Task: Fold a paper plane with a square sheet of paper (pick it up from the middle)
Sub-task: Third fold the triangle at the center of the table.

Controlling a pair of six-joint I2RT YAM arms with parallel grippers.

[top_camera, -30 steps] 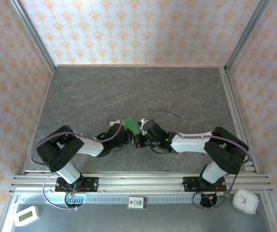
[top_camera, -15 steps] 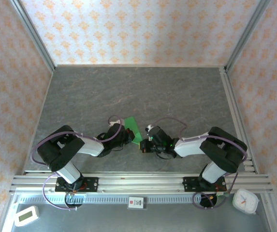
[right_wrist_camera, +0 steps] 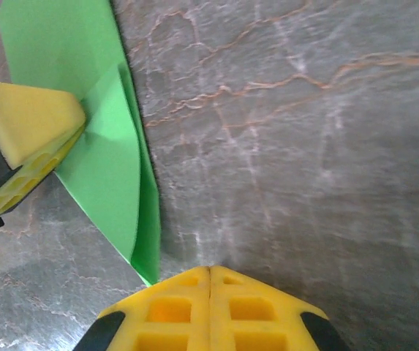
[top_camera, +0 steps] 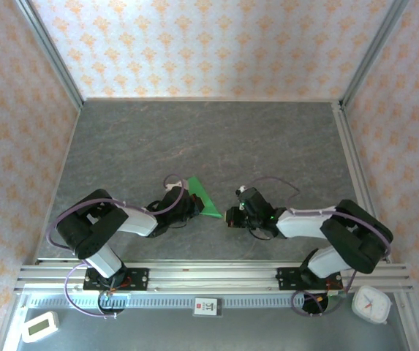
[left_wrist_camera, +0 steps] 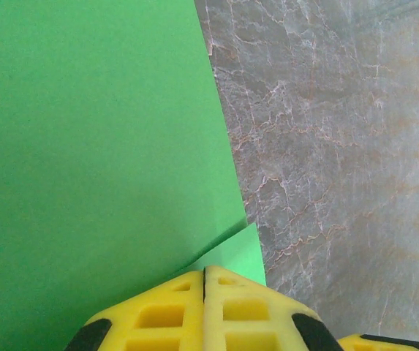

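Counts first: one green paper sheet (top_camera: 204, 197), two arms, two grippers, all on one grey table (top_camera: 194, 131). Below the rails at the bottom edge of the overhead view lie one round white clock (top_camera: 371, 303) at lower right and one boxy white timer (top_camera: 39, 326) at lower left.

The sheet sits in the lower middle of the overhead view, folded into a narrow wedge whose point aims toward the lower right. It is well apart from every wall, and a wide stretch of bare table lies above it.

The left gripper (left_wrist_camera: 204, 292) has its two yellow pads pressed together on the sheet's near end. In the right wrist view those pads (right_wrist_camera: 28, 128) bite the paper from the left edge of the frame. The right gripper (right_wrist_camera: 209, 296) is squeezed tight on nothing, its pads meeting at a thin seam. The wedge's point ends just beside it at lower left. Overhead, a small strip of bare table separates this gripper from the paper.

The paper is thin, smooth and unmarked, with straight edges and at least two layers. A lighter flap peeks from under the top layer, and a shadow runs along the long right edge. The pads are moulded with square pockets. The tabletop is stone-patterned, grey with pale and rust veins.
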